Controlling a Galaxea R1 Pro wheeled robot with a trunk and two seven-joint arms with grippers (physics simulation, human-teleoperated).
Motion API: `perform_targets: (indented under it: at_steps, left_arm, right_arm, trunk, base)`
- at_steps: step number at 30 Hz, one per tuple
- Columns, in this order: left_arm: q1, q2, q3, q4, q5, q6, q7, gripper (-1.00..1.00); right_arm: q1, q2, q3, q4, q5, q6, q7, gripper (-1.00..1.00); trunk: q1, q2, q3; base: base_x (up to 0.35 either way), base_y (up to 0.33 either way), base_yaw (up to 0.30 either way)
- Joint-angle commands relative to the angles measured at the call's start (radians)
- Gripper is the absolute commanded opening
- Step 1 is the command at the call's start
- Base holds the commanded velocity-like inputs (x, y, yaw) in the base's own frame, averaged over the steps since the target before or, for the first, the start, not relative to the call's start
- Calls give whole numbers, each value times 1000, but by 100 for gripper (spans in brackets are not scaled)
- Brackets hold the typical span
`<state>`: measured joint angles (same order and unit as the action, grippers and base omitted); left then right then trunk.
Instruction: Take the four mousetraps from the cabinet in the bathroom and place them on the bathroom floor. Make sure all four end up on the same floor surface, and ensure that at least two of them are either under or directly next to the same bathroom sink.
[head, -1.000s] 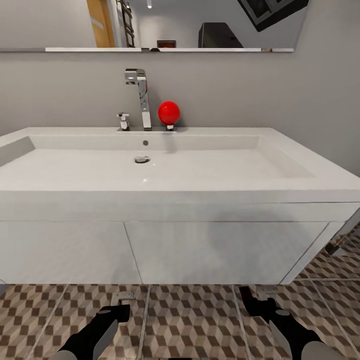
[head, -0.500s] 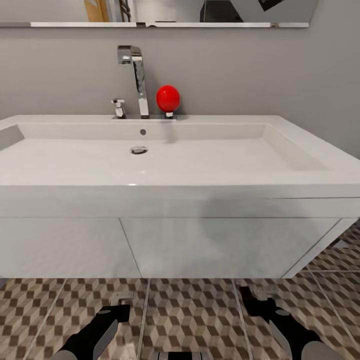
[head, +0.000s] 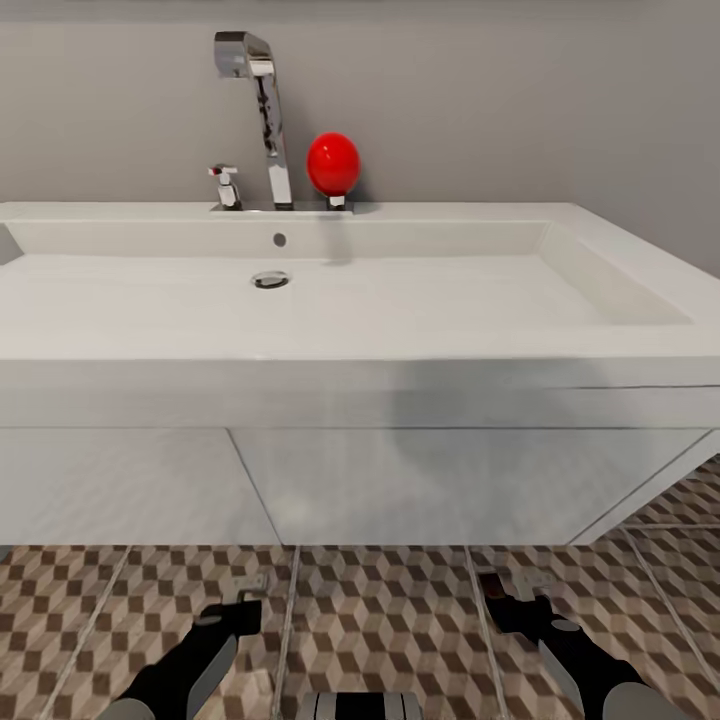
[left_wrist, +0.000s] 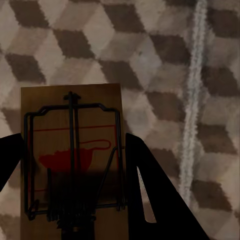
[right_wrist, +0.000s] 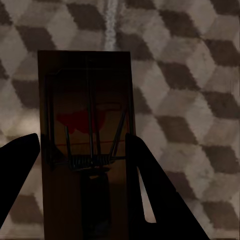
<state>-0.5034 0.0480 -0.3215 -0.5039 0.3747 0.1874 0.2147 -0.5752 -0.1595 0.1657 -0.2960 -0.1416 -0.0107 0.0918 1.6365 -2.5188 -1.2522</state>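
While both arms hang low before the sink (head: 120, 330), two mousetraps show: the left gripper (left_wrist: 75, 165) clamps one trap (left_wrist: 72, 150), the right gripper (right_wrist: 82, 165) another (right_wrist: 85, 120), above the floor (head: 380, 610). Since earlier, the view has dipped, losing the mirror.

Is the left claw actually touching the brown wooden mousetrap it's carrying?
Touching. In the left wrist view, the left claw has its dark fingers pressed against both long edges of the flat brown wooden mousetrap, no gap visible.

Red ball (head: 333, 163) on small chrome base just beside chrome tap (head: 260, 110); grey wall (head: 520, 100) behind.
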Motion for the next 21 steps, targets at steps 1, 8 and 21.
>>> perform_targets:
  at_steps: [1, 8, 21]
  left_arm:
    - [0, 0, 0, -1, -3, 0, 2, -100]
    - [0, 3, 0, -20, -3, -4, 1, -100]
    - [0, 0, -1, -22, -3, -4, 2, -100]
  right_arm:
    - [0, 0, 0, 0, 0, 0, 0, -100]
    - [0, 0, 0, 0, -1, -1, 21, -100]
    - [0, 0, 0, 2, -1, -2, 51, -100]
  trunk:
    - [0, 0, -4]
    - [0, 0, -4]
    - [0, 0, -4]
  base:
    - [0, 0, 0]
    - [0, 0, 0]
    - [37, 0, 0]
